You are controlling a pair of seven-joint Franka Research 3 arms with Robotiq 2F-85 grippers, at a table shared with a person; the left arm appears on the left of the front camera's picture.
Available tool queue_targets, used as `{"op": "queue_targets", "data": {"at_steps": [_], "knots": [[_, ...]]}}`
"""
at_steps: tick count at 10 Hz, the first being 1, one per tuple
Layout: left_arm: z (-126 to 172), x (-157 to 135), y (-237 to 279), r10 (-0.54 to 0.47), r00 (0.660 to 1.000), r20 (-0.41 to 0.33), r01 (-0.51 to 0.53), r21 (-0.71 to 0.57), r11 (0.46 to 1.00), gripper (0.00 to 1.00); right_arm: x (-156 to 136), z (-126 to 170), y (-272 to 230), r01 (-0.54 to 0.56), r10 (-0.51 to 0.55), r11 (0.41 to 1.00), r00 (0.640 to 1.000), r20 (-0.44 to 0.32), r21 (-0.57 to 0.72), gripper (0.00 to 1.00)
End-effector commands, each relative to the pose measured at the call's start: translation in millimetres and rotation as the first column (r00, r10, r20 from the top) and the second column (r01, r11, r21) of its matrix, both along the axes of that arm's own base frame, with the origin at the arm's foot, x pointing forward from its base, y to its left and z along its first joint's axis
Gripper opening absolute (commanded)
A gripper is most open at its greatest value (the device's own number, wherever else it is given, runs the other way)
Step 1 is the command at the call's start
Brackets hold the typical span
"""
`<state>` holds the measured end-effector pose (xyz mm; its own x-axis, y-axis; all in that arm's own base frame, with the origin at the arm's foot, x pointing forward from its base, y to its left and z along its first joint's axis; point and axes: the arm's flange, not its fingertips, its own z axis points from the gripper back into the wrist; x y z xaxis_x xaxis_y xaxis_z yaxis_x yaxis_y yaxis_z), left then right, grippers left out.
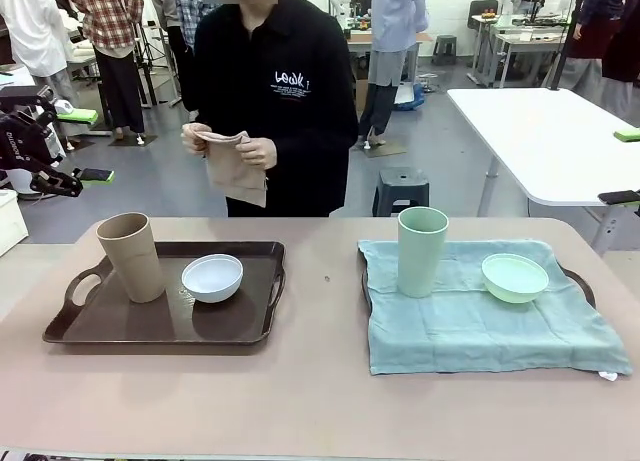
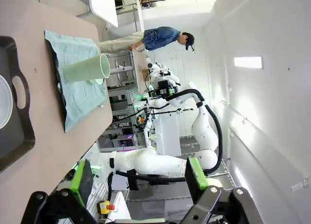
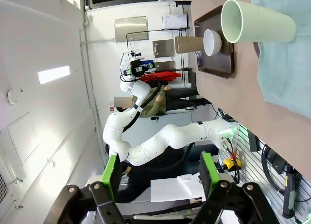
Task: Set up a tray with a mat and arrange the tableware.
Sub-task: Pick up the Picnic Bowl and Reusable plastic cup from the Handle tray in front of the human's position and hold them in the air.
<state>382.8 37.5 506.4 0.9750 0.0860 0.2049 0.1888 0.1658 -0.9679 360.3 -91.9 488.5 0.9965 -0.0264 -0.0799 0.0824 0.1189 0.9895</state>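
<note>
On the brown tray (image 1: pixel 150 326) are set the tan cup (image 1: pixel 131 257) and white bowl (image 1: pixel 212 277); on the teal mat (image 1: pixel 470 321), the pale green cup (image 1: pixel 422 251) and pale green bowl (image 1: pixel 515 277). The left gripper (image 2: pixel 140 178) and right gripper (image 3: pixel 160 173) are held wide open (empty). The pale green cup could be toppled if the mat is dragged.

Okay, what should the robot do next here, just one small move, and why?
Probably the left end effector should reach for the tan cup: it and the white bowl stand on the bare brown tray, while the person holds a folded cloth.
</note>
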Motion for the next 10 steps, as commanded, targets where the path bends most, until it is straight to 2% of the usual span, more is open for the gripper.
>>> {"op": "queue_targets", "data": {"at_steps": [1, 10], "knots": [[0.0, 0.1, -1.1, -0.001, 1.000, 0.017, 0.001, -0.009, 1.000, 1.00, -1.6, 1.9, 0.2, -0.001, 0.001, 1.000, 1.000, 0.001, 0.004, 0.85], [0.0, 0.1, -1.1, -0.001, 1.000, 0.017, 0.001, -0.009, 1.000, 1.00, -1.6, 1.9, 0.2, -0.001, 0.001, 1.000, 1.000, 0.001, 0.004, 0.85]]}}
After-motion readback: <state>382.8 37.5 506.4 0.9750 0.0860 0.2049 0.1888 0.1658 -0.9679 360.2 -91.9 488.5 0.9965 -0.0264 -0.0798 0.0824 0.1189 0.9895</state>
